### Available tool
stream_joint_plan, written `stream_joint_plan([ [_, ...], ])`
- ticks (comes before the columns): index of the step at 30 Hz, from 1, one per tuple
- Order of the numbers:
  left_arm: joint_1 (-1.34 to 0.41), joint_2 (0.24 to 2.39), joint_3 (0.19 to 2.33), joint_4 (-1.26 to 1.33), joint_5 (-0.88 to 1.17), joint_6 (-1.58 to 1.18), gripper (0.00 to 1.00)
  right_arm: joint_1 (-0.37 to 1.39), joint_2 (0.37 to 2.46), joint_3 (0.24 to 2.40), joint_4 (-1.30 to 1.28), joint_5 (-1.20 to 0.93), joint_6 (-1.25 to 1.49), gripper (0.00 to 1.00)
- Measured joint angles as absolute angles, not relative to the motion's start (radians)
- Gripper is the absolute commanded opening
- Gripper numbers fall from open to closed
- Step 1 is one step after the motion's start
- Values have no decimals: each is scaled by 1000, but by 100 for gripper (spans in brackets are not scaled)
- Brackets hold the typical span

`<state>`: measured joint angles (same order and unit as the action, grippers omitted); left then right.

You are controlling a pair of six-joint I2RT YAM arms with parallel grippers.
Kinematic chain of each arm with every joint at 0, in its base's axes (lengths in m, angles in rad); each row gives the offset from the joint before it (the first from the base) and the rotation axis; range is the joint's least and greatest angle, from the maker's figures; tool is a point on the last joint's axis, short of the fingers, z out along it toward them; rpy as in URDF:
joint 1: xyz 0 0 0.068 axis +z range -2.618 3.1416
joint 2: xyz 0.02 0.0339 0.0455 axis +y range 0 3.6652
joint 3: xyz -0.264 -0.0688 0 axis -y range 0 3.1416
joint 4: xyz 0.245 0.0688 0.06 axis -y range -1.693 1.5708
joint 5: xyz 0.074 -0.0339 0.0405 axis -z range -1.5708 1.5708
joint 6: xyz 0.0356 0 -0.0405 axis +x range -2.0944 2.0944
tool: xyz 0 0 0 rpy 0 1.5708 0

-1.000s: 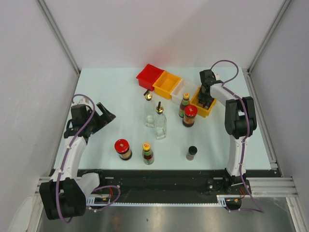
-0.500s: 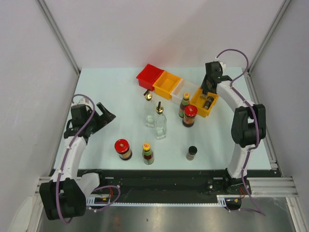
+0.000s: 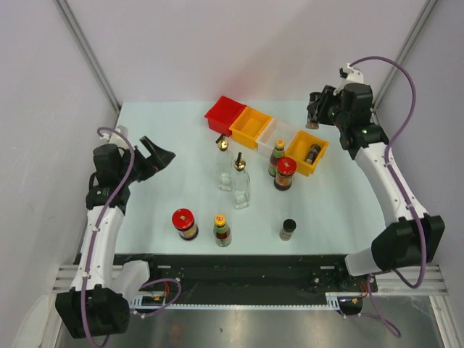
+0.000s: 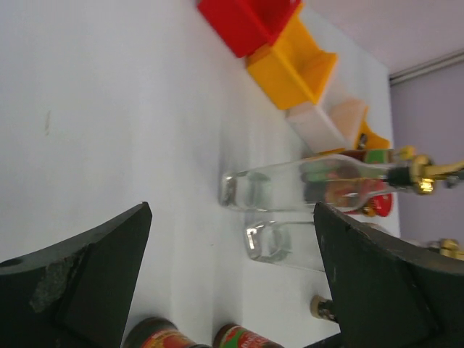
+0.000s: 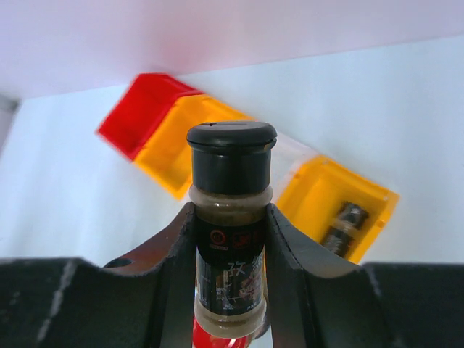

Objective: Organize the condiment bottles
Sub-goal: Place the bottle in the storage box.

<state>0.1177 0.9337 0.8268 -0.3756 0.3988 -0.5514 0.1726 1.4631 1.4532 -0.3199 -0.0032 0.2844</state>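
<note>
Right gripper is pinching a black-capped shaker crosswise, cap poking up above the fingers, with the orange bin holding the other shaker ahead and right of the jaws; left gripper is spread wide, way farther off.

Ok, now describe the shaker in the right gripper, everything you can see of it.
The shaker is a small clear-bodied bottle with a glossy black cap. It is filled with greyish-brown powder and has a dark label with a red mark and pale characters. The right gripper holds it clear of the table, cap pointing up. Its fingers press one on each side of the body, below the neck. Nothing else touches it. The orange bin lies beyond it.
</note>
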Motion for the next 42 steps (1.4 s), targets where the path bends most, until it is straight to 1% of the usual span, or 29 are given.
stream_joint_plan([
  [6, 80, 929, 974, -315, 519, -598, 99, 170, 1295, 1355, -288, -234, 245, 0],
  [10, 19, 947, 1075, -224, 603, -650, 99, 176, 1191, 1315, -271, -409, 223, 0],
  [14, -112, 1019, 1181, -123, 666, -698, 99, 230, 1111, 1311, -254, -579, 197, 0],
  [20, -319, 1171, 1297, -28, 747, -745, 99, 396, 1052, 1311, -263, -739, 140, 0],
  [24, -391, 1243, 1331, 29, 791, -787, 98, 486, 1040, 1309, -293, -781, 94, 0],
  [31, -501, 1320, 1378, 86, 846, -822, 98, 582, 1041, 1308, -355, -769, 25, 0],
  [42, -538, 1317, 1345, 92, 902, -830, 98, 599, 1057, 1307, -392, -709, -36, 0],
])
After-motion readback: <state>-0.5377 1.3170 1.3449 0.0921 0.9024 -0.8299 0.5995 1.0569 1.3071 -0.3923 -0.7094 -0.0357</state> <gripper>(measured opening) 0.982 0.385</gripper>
